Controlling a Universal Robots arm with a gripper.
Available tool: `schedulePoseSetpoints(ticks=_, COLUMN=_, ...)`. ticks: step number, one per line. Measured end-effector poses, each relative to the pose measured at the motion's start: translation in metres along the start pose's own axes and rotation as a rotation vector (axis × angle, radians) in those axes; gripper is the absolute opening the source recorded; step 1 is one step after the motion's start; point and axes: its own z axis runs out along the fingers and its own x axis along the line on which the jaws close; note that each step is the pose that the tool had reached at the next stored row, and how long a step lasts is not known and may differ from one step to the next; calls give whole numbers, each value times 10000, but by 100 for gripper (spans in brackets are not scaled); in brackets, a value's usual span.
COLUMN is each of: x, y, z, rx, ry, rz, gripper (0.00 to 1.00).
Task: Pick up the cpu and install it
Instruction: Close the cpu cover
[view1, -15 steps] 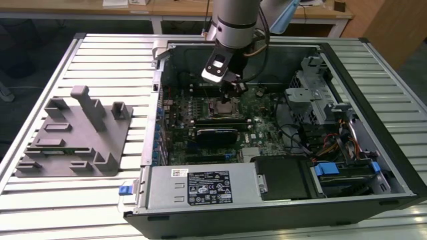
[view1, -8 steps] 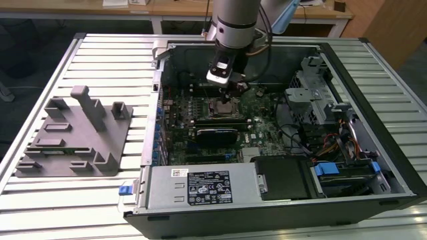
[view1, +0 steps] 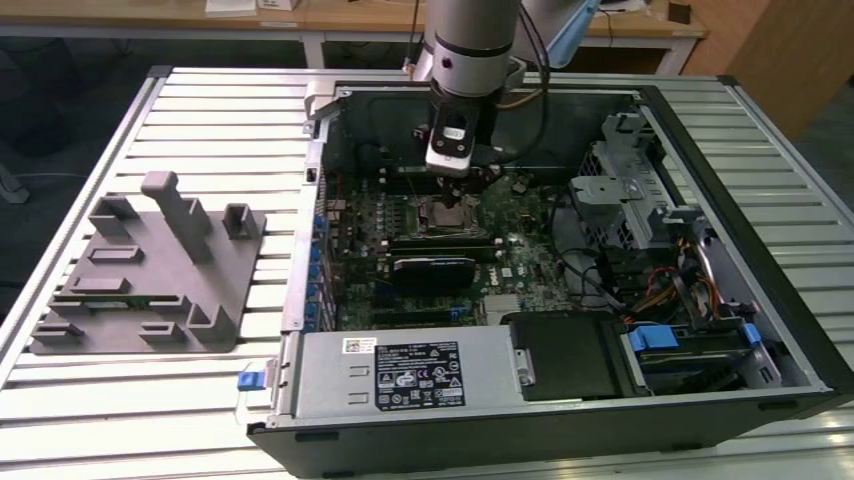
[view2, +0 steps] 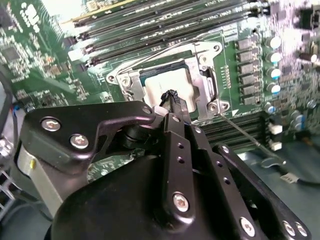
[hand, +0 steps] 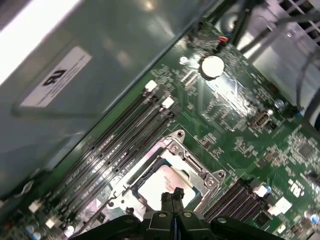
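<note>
The cpu (view2: 162, 82), a flat square chip with a silvery top, lies flat in the metal socket frame (view2: 207, 82) on the green motherboard inside the open computer case. It is also seen in the first wrist view, cpu (hand: 157, 182) within the socket frame (hand: 200, 170). My gripper (view2: 171, 96) hangs just over the chip's middle, its two black fingers pressed together with nothing seen between them. From outside, the gripper (view1: 450, 188) points straight down over the cpu (view1: 451, 214); whether the tips touch the chip I cannot tell.
Memory slots (hand: 115, 145) run alongside the socket, and a thin wire lever (view2: 240, 132) sticks out beside it. A black block (view1: 434, 270), the power supply (view1: 400, 375) and a drive cage (view1: 627, 200) crowd the case. A grey fixture tray (view1: 147, 270) sits on the slatted table.
</note>
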Motion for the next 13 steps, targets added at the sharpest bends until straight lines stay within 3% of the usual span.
schedulePoseSetpoints(ticks=2, x=0, y=0, z=0, rx=-6, ry=-14, rz=-557, gripper=11)
schedulePoseSetpoints(ticks=13, x=0, y=0, z=1, rx=-27, ry=-64, rz=-2554, gripper=11)
